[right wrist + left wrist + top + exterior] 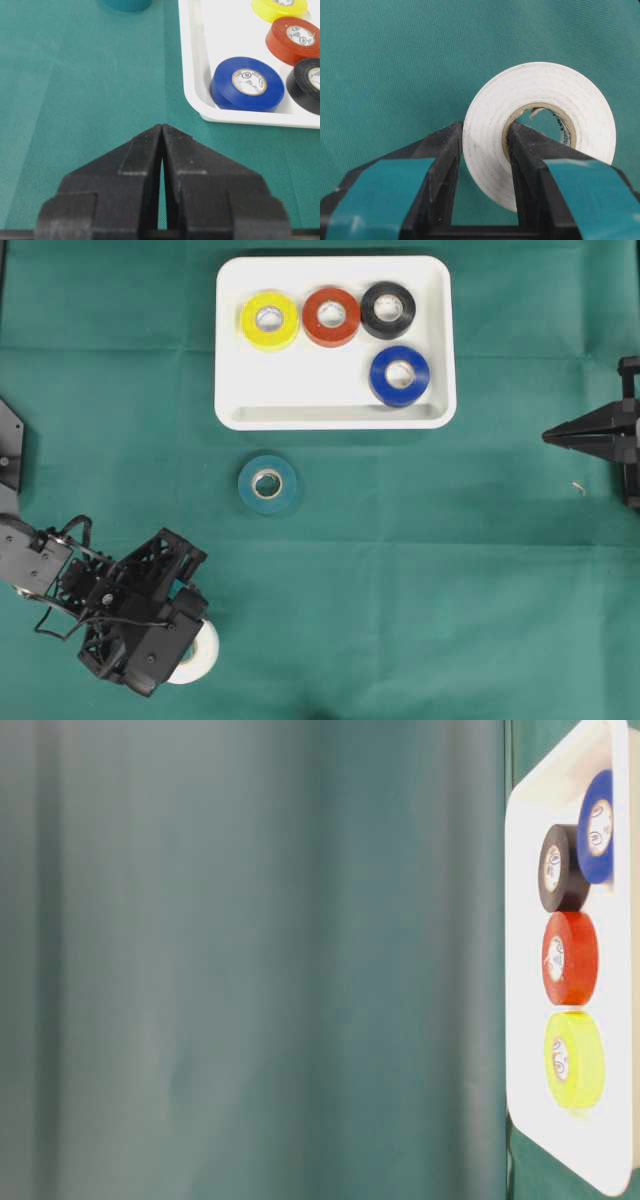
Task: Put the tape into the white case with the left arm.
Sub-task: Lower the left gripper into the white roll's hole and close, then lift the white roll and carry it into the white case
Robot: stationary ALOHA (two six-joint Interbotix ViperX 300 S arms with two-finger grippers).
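left fingers (485,142) pinch the white tape roll's (540,95) wall.

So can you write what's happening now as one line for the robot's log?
left gripper: shut on white tape | right gripper: shut, idle | white case: four rolls inside | teal tape: on cloth

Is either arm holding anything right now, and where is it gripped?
The left gripper holds the white tape roll, its jaws pinching the roll's wall: one on the outer face, one inside the core hole. The right gripper is shut on nothing.
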